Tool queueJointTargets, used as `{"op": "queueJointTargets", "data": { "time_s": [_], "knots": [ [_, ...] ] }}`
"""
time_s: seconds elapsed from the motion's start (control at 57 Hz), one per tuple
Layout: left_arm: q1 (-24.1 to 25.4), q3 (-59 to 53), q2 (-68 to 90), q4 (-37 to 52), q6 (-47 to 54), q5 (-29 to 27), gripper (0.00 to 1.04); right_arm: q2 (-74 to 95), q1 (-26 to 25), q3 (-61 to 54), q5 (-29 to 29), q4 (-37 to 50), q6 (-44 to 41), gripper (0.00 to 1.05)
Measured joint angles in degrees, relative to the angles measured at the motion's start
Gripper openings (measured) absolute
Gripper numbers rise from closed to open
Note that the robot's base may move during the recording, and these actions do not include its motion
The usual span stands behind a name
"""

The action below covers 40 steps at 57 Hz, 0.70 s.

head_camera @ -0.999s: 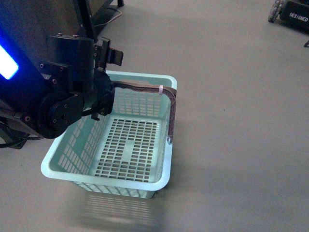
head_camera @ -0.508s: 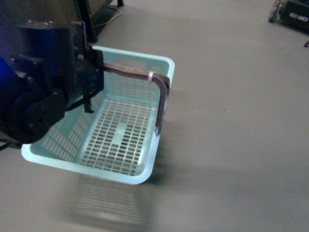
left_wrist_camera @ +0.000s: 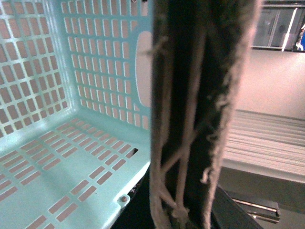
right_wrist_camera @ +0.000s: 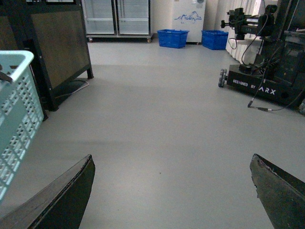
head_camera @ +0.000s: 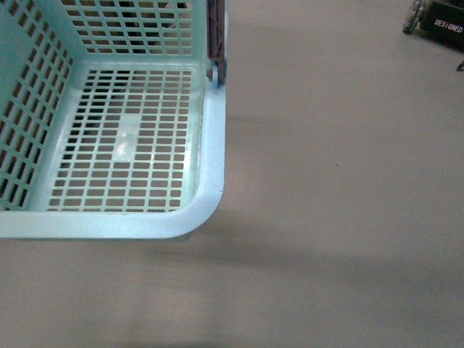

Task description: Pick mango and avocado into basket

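Teal lattice basket [head_camera: 211,148], brown handle [head_camera: 214,29]

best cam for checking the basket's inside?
Front view: the basket floor shows from above, no fruit in it. Left wrist: walls and some floor, handle in the way. Right wrist: only an outer corner.

The basket [head_camera: 210,145] runs off the front view's top and left edges, its handle [head_camera: 214,29] off the top only.

You can read "DESIGNED" in white on the black machine base [head_camera: 444,22] at the front view's far edge. In the right wrist view, "DESIGNED BY ARX" stands on the black wheeled robot base [right_wrist_camera: 259,88]. Nothing else is legible.
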Motion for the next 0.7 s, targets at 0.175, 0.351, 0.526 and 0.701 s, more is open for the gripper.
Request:
{"op": "queueJointTargets", "data": {
  "time_s": [0.175, 0.351, 0.526, 0.701],
  "knots": [
    [-2.6, 0.0, -11.1, -9.4, -0.2, -2.5, 0.09, 0.0, 0.0, 0.0, 0.0, 0.0, 0.0, 0.97],
    [-6.1, -0.4, -18.2, -17.3, 0.0, -5.3, 0.09, 0.0, 0.0, 0.0, 0.0, 0.0, 0.0, 0.97],
    [-7.1, -1.5, -23.1, -22.7, 2.7, -6.9, 0.09, 0.0, 0.0, 0.0, 0.0, 0.0, 0.0, 0.97],
    [-6.8, -1.9, -23.6, -23.1, 5.6, -8.7, 0.09, 0.0, 0.0, 0.0, 0.0, 0.0, 0.0, 0.97]
  ]
}}
